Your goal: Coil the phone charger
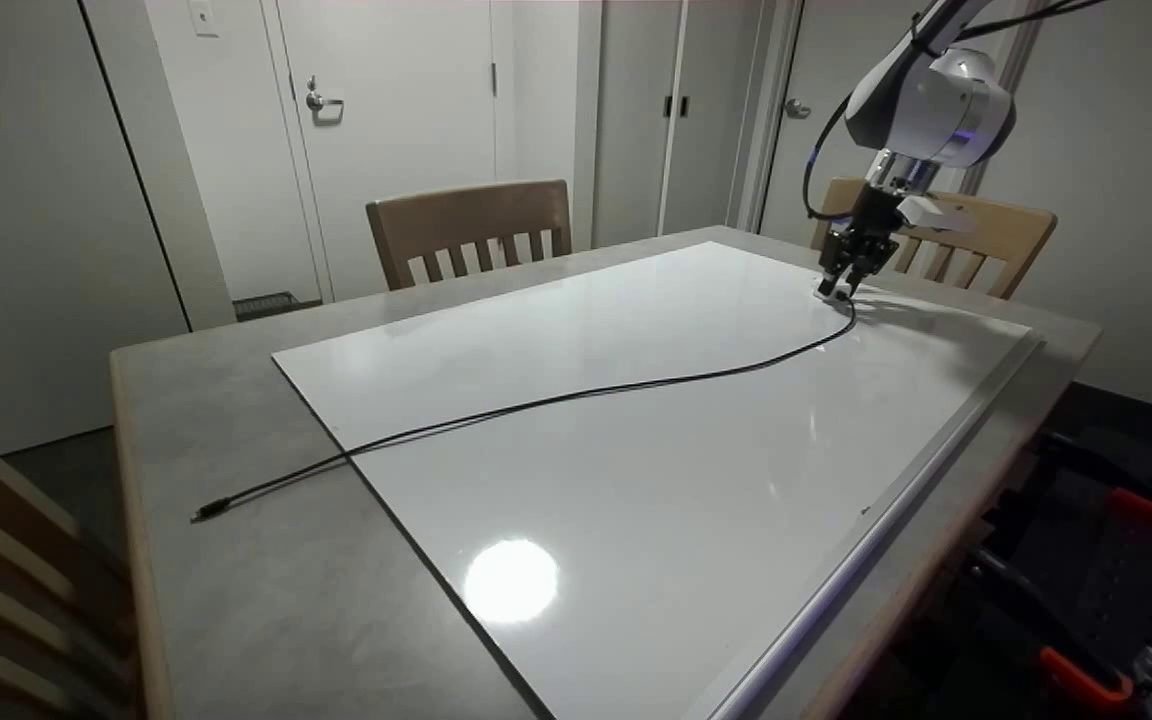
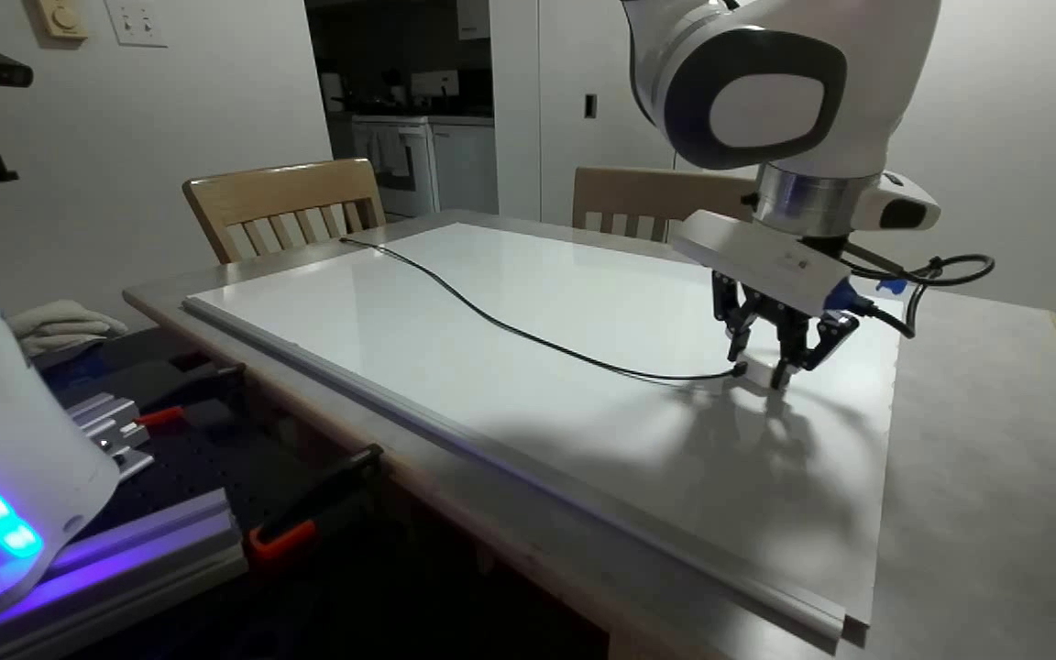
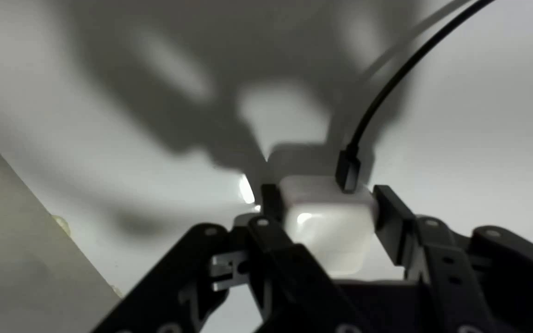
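White charger block [image 3: 329,236]: between the fingers [image 3: 393,219], close over the whiteboard [image 1: 676,480], touching or not I cannot tell; its glossy, rounded sides could slip or twist if the grip sits off-centre.
Fingers: clamped on the block, one each side; how firmly does not show.
Near plug [image 3: 348,171]: appears seated in the block, just beside one of the fingers; a sideways tug on the black cable [image 3: 403,72] would likely work it loose.
Black cable: stretches well away from the fingers, uncoiled; looks springy, so loops may open on release.
Far plug [image 1: 213,508]: farthest from the fingers, past the whiteboard on the desk [image 1: 256,610]; a straight pull may drag it until it catches on the whiteboard's edge.
White wrist housing [image 2: 757,257]: above the fingers; its small marks cannot be read.
Brands, writing: none legible.
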Controlling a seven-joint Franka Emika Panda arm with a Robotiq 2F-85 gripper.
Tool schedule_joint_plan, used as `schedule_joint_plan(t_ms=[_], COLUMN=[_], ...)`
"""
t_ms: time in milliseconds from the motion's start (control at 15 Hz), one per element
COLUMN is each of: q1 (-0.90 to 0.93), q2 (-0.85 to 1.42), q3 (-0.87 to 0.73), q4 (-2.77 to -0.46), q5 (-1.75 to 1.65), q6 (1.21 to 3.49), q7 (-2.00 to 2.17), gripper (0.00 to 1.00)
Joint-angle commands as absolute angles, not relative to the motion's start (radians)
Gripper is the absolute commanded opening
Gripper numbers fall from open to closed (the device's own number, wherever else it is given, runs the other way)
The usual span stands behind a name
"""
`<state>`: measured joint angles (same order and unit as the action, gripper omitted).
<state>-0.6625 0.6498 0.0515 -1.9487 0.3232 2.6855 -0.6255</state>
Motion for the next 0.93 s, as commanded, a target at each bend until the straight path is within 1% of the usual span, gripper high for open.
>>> schedule_joint_plan(t_ms=[0, 267, 600, 867], q1=[-0.716, -0.742, -0.726, -0.727], q2=[0.658, 0.666, 0.677, 0.67], q3=[0.125, 0.191, 0.179, 0.17], q4=[-1.943, -1.936, -1.912, -1.908], q5=[0.335, 0.331, 0.33, 0.383], q6=[2.691, 2.652, 2.572, 2.555], q7=[-0.723, -0.851, -0.917, -0.9], gripper=[0.27, 0.27, 0.27, 0.27])
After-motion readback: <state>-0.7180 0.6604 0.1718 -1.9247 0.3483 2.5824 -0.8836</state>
